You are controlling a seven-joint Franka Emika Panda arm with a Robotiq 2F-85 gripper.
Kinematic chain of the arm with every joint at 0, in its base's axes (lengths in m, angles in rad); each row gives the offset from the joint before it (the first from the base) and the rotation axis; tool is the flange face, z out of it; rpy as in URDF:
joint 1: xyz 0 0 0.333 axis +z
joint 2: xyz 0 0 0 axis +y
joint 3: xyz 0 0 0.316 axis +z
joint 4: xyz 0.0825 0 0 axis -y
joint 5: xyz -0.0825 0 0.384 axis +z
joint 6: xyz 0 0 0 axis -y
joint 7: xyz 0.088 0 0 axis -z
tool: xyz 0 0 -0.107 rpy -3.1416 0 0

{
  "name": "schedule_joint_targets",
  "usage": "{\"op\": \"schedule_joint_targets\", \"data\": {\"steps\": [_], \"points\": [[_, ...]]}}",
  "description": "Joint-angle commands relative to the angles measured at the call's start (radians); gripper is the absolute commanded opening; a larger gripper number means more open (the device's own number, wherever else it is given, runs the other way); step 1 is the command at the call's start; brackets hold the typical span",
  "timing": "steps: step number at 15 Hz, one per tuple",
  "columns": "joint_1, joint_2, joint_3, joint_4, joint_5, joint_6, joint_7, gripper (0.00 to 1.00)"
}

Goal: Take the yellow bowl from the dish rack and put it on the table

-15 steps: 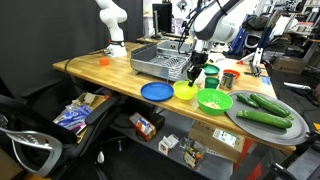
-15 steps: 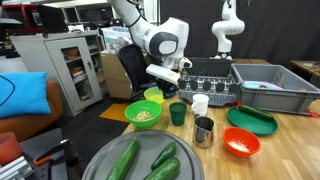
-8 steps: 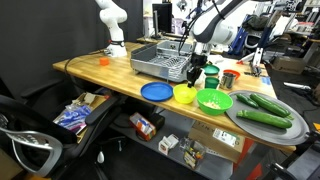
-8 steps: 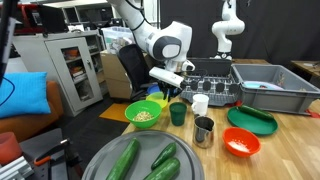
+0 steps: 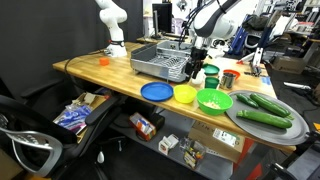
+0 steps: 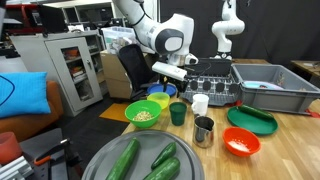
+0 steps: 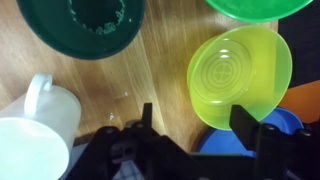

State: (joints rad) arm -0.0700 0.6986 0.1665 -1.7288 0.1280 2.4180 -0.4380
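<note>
The yellow bowl (image 5: 185, 93) sits upright on the wooden table (image 5: 100, 68), between a blue plate (image 5: 156, 91) and a green bowl (image 5: 213, 99). In the wrist view the yellow bowl (image 7: 238, 78) lies below and ahead of the jaws, free of them. My gripper (image 5: 194, 70) hangs a little above the bowl, open, with nothing between its fingers (image 7: 245, 122). The other exterior view shows the gripper (image 6: 178, 82) over the yellow bowl (image 6: 153, 95), which is partly hidden behind the green bowl (image 6: 143, 113). The grey dish rack (image 5: 160, 60) stands just behind the gripper.
A dark green cup (image 7: 85, 25) and a white mug (image 7: 35, 125) stand close beside the yellow bowl. A metal cup (image 6: 204, 129), an orange bowl (image 6: 241, 144) and a round tray of cucumbers (image 5: 265, 112) lie further along. A white second arm (image 5: 112, 25) stands at the back.
The jaws have opened and let go of the yellow bowl, which now rests on the table. The gripper has lifted a little above it.
</note>
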Motion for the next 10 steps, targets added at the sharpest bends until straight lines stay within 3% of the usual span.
{"op": "schedule_joint_targets", "data": {"steps": [1,4,5,10], "points": [[-0.022,-0.069,0.026,-0.042,0.006,-0.01,-0.027,1.0],[-0.07,-0.14,0.106,-0.074,0.098,-0.052,-0.13,1.0],[-0.017,-0.09,0.05,-0.019,0.051,-0.037,-0.055,1.0],[-0.018,-0.089,0.051,-0.023,0.057,-0.037,-0.056,1.0]]}}
